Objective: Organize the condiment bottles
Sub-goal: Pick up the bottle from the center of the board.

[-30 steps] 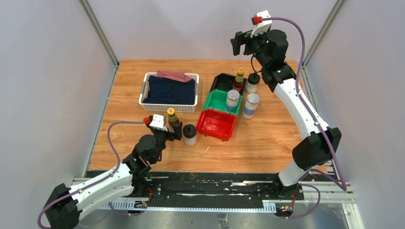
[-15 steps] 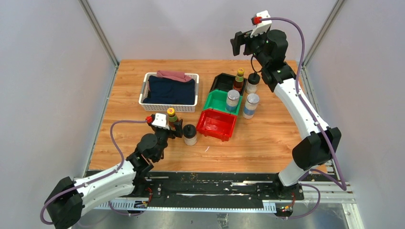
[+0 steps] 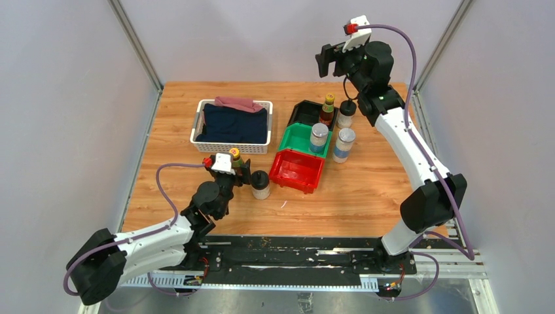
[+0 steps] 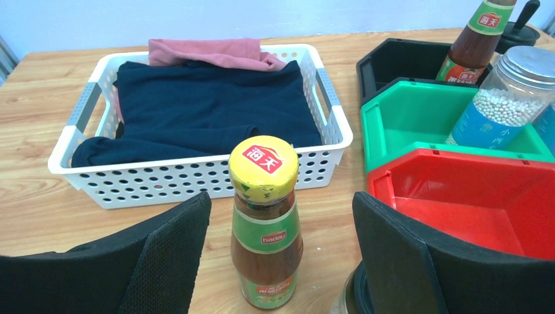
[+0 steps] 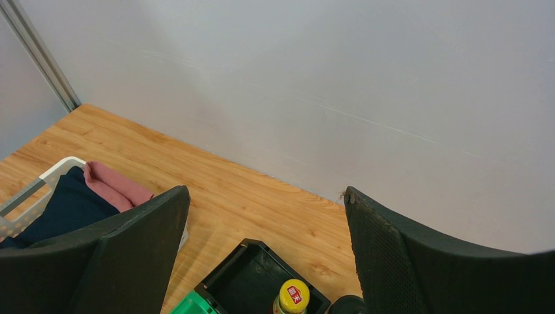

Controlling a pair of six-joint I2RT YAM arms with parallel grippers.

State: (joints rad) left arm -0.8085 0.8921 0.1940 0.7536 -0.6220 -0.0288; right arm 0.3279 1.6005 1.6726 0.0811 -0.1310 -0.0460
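A slim dark sauce bottle (image 3: 236, 157) with a yellow cap stands upright on the table in front of the white basket. In the left wrist view the bottle (image 4: 265, 222) stands between the fingers of my left gripper (image 4: 281, 255), which is open with a gap on each side. A black-lidded jar (image 3: 260, 184) stands just right of it, partly hidden behind my right finger (image 4: 399, 261). The second sauce bottle (image 3: 326, 110) stands in the black bin and another black-lidded jar (image 3: 346, 113) beside it. One shaker (image 3: 319, 137) stands in the green bin, the other (image 3: 343, 144) on the table. My right gripper (image 3: 330, 59) is open and empty, high above the black bin.
The red bin (image 3: 298, 170), green bin (image 3: 296, 139) and black bin (image 3: 305, 112) sit in a row mid-table. The white basket (image 3: 230, 147) of dark cloth lies to their left. The right wrist view shows the black bin (image 5: 249, 275) and the bottle cap (image 5: 293, 296) below.
My left gripper has moved forward, away from the arm bases, so the near sauce bottle now stands between its open fingers. The right arm has barely moved.
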